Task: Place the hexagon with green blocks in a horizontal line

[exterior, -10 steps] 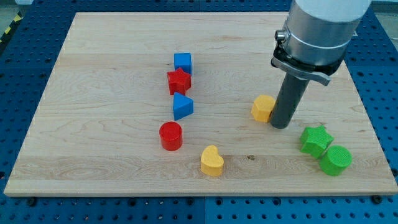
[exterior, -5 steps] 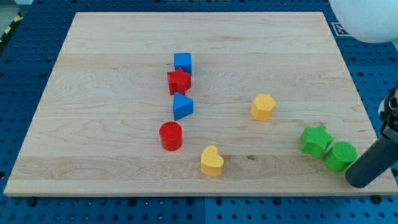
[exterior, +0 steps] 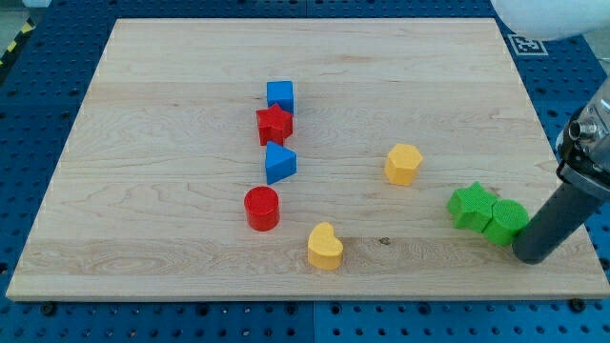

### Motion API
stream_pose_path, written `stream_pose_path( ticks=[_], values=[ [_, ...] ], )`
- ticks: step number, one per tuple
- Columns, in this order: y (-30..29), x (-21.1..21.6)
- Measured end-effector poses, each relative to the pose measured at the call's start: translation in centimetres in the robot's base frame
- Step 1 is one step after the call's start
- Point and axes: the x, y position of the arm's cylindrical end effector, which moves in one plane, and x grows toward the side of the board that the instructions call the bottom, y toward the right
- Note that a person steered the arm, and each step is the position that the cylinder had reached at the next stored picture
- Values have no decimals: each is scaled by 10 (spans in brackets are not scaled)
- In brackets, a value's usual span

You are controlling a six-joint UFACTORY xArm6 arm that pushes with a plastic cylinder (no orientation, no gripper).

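Eight blocks on the wooden board [exterior: 143, 95], and no jaws on this rig, just a rod. Nearest the view's bottom: a yellow heart [exterior: 324, 247], with my tip [exterior: 530, 257] off to the right, pressed against the green cylinder [exterior: 504, 222]. That cylinder touches a green star [exterior: 472, 206] on its left. A red cylinder [exterior: 261, 208] sits left of the heart. The yellow hexagon [exterior: 403, 164] is apart from the greens, up and left. Farther up: blue triangle [exterior: 279, 163], red star [exterior: 274, 123], blue cube [exterior: 280, 96].
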Motion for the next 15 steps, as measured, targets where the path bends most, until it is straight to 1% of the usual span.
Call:
stream_pose_path(
  ticks=[1,3,4,6,7,8,9,10,14,15],
  values=[
    [-4,-1],
    [-36,-14],
    [-50,-13],
    [-85,-33],
    [-85,-49],
    [-71,-53],
    [-57,-14],
    [-40,-2],
    [-37,-67],
    [-37,-67]
  ],
)
